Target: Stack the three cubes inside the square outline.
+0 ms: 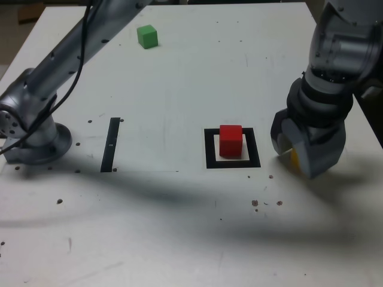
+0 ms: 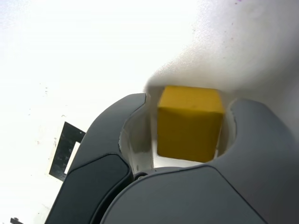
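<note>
Covering most of the exterior view is a white table (image 1: 179, 239), scuffed, with small dark specks scattered over it and broad soft shadows across its near part; beyond its far left corner only a dim strip of floor shows. Arm base (image 1: 36, 140) sits at the exterior view's left edge of the table, well apart from the square outline (image 1: 232, 161), with a narrow black strip (image 1: 110, 144) lying between base and outline. Gripper (image 1: 297, 156) is low over the table just to the exterior view's right of the outline, pointing down. Jaws are narrowed around the yellow cube (image 2: 189, 122): the wrist view shows the cube between them, one jaw close against one face, a thin gap visible at the other; whether it is firmly clamped cannot be told. Cube appears to rest on the table, only a yellow sliver of it visible in the exterior view. Red cube (image 1: 230, 140) stands inside the outline on its white centre. Green cube (image 1: 147, 36) sits alone far behind the outline, toward the exterior view's left.
</note>
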